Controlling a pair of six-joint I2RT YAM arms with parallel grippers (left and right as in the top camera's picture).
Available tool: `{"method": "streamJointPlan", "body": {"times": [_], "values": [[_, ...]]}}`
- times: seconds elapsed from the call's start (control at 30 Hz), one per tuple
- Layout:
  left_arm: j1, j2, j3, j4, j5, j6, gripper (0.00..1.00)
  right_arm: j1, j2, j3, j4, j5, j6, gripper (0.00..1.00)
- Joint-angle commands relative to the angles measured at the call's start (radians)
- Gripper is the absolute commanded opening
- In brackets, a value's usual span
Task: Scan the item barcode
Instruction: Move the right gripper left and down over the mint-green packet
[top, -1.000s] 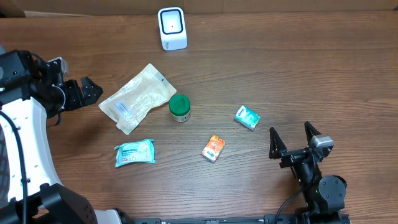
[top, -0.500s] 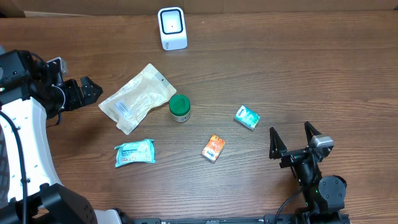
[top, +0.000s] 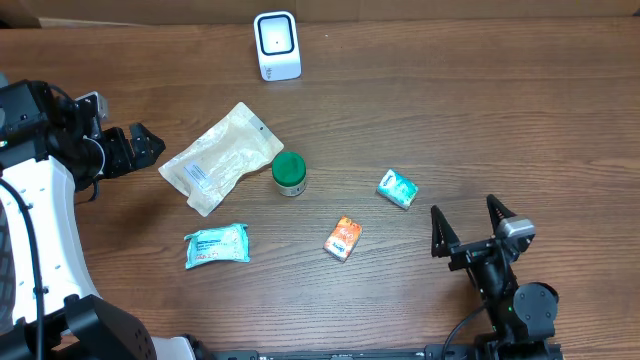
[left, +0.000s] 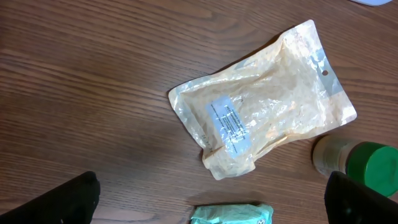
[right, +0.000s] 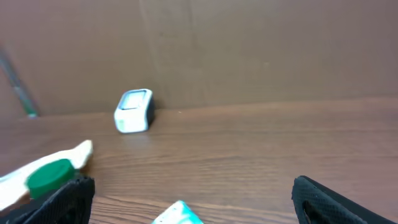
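A white barcode scanner (top: 277, 45) stands at the table's far edge, also seen in the right wrist view as a scanner (right: 134, 111). Items lie mid-table: a cream pouch (top: 222, 158) with a printed label, a green-capped bottle (top: 290, 172), a teal box (top: 397, 188), an orange box (top: 343, 238) and a teal packet (top: 216, 245). My left gripper (top: 150, 150) hovers open left of the pouch (left: 261, 118), holding nothing. My right gripper (top: 466, 222) stands open right of and nearer than the teal box (right: 177, 213), also empty.
A brown cardboard wall (right: 249, 50) rises behind the scanner. The left arm's white body (top: 40, 230) covers the table's left side. Bare wood (top: 480, 110) stretches across the right half.
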Motion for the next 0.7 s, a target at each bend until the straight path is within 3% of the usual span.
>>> {"method": "streamJointPlan", "body": {"times": [0.0, 0.3, 0.67], "values": [[-0.003, -0.012, -0.003, 0.002, 0.014, -0.01, 0.99, -0.002, -0.01, -0.009, 0.015, -0.119, 0.004, 1.0], [-0.003, -0.012, -0.003, 0.002, 0.014, -0.01, 0.99, -0.002, 0.072, 0.16, -0.143, -0.148, 0.007, 1.0], [-0.003, -0.012, -0.003, 0.002, 0.014, -0.01, 1.0, -0.002, 0.533, 0.625, -0.46, -0.149, 0.003, 1.0]]}}
